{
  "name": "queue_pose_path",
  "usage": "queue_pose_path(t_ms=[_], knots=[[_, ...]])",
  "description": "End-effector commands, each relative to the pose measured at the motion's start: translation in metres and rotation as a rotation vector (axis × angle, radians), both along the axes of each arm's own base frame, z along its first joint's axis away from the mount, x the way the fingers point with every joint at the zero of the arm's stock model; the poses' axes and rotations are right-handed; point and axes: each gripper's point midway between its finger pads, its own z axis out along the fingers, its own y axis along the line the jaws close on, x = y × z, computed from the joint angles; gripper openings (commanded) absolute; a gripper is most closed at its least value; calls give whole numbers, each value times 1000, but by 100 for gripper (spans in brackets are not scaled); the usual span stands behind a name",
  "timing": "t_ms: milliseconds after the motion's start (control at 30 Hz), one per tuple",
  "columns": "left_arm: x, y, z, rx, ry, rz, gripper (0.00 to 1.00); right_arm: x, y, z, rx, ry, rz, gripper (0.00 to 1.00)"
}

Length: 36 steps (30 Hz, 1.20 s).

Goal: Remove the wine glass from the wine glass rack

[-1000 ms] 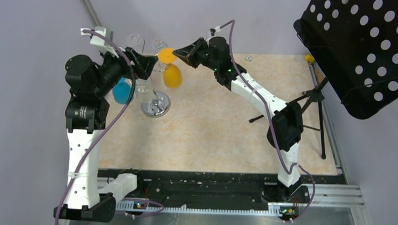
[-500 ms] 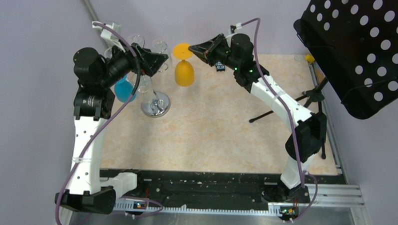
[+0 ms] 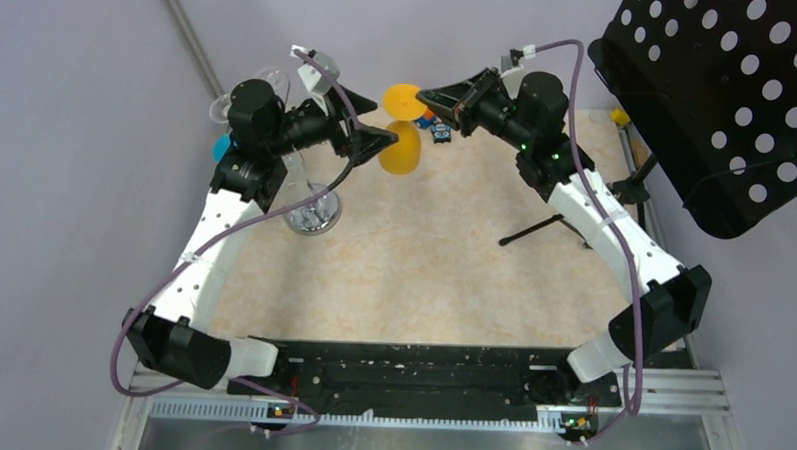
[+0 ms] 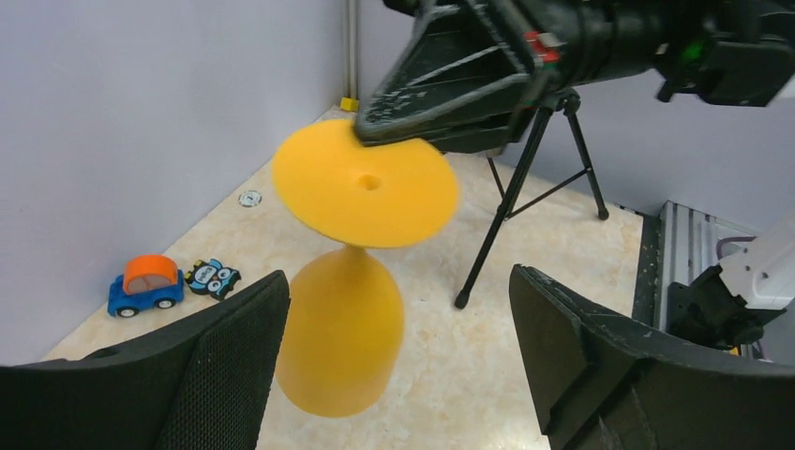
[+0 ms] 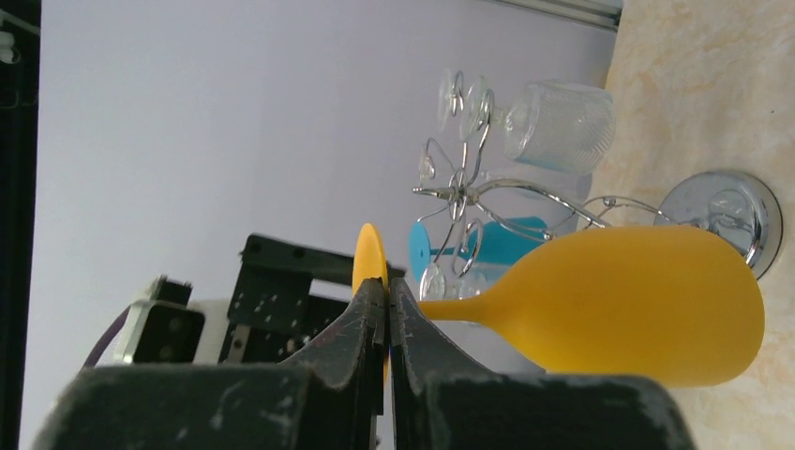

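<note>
At the upper left of the overhead view, leaves the wine glass rack (image 3: pixel 311 214) standing on the counter (image 3: pixel 453 267), a blue glass (image 5: pixel 473 246) and a ribbed clear glass (image 5: pixel 561 124) hanging from its curled arms. Has carried the orange wine glass (image 3: pixel 401 150) rightward from just beside those hooks to the upper centre of the frame, now apart from the rack and in the air over the counter. Holds it bowl-down by the foot in the right hand (image 5: pixel 386 291), fingers pressed together on the rim of the disc. Has swung the left hand (image 4: pixel 398 281) across after it. Keeps those fingers wide apart, both still short of the bowl, touching nothing and only slightly narrower than a second ago. Reads, by judgement, as the removal itself done, with only a handover or a setting-down left. Shows, at the lower left of the left wrist view, a small toy car (image 4: pixel 145 286) by the wall.
</note>
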Motion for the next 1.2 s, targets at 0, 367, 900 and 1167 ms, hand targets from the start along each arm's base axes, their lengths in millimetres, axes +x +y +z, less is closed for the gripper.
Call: queue_pose_path(t_ms=[0, 367, 900, 1167], knots=[[8, -5, 29, -56, -94, -3, 89, -24, -22, 50, 86, -152, -33, 0], [35, 32, 74, -602, 459, 311, 88, -36, -70, 127, 262, -384, -229, 0], [43, 10, 108, -889, 804, -81, 78, -69, -86, 182, 487, -476, -173, 0], [30, 3, 122, -913, 828, -223, 71, -66, -81, 176, 518, -433, -134, 0]])
